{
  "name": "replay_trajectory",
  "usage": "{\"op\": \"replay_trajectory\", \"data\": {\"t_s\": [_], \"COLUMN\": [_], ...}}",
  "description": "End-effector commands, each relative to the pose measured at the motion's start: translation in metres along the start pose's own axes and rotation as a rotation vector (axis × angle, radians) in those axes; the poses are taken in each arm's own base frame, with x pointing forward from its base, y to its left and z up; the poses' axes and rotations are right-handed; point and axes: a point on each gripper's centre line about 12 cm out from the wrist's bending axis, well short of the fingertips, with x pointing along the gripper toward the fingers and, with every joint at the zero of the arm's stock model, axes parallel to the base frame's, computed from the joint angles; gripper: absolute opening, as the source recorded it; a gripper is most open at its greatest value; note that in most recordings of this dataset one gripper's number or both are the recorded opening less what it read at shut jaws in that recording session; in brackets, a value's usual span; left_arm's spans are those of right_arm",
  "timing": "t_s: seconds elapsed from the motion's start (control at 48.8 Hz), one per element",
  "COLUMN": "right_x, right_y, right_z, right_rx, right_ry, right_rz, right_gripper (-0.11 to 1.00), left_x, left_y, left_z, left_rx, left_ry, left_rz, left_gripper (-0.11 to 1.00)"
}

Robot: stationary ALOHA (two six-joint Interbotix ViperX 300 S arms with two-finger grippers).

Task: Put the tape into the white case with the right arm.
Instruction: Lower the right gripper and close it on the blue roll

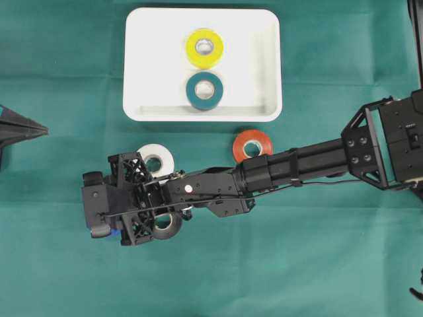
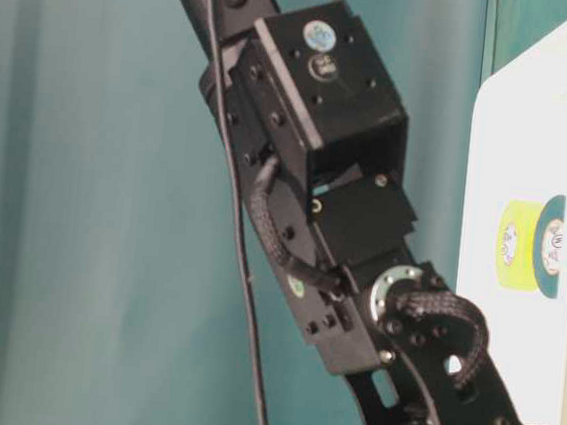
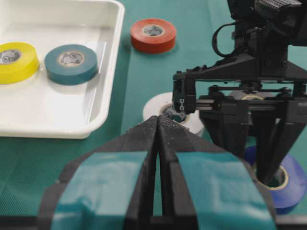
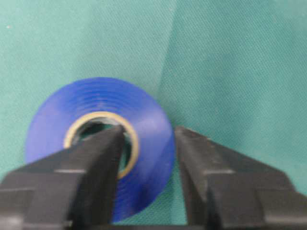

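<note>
Blue plastic tape roll lies flat on the green-clothed table, low in the right wrist view. The right arm's black pincer is clenched on its wall, one finger in the core, the other outside. In the overhead view the shallow white rectangular plastic case sits at upper centre, well apart, holding a yellow roll and a teal roll. Below it lie a white roll, an orange roll and a grey roll. The left pincer is clenched on nothing.
</note>
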Motion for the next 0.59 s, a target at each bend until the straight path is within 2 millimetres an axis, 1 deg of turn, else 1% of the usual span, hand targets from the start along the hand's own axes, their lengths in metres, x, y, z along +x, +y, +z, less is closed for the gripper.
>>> {"op": "replay_trajectory", "data": {"t_s": [0.0, 0.349, 0.451, 0.574], "right_x": [-0.010, -0.012, -0.019, -0.033], "right_y": [-0.002, -0.003, -0.003, 0.000], "right_z": [0.020, 0.018, 0.023, 0.035], "right_rx": [0.005, 0.012, 0.013, -0.002], "right_ry": [-0.052, -0.026, -0.026, -0.045], "right_rz": [0.002, -0.008, -0.013, -0.015], "right_gripper": [0.02, 0.02, 0.02, 0.02], "left_x": [0.001, 0.000, 0.000, 0.000], "left_y": [0.000, 0.000, 0.000, 0.000], "left_z": [0.005, 0.005, 0.005, 0.005], "left_rx": [0.001, 0.000, 0.000, 0.001], "left_ry": [-0.011, -0.012, -0.012, -0.012], "left_rz": [0.003, 0.003, 0.003, 0.003], "left_gripper": [0.00, 0.00, 0.00, 0.00]}}
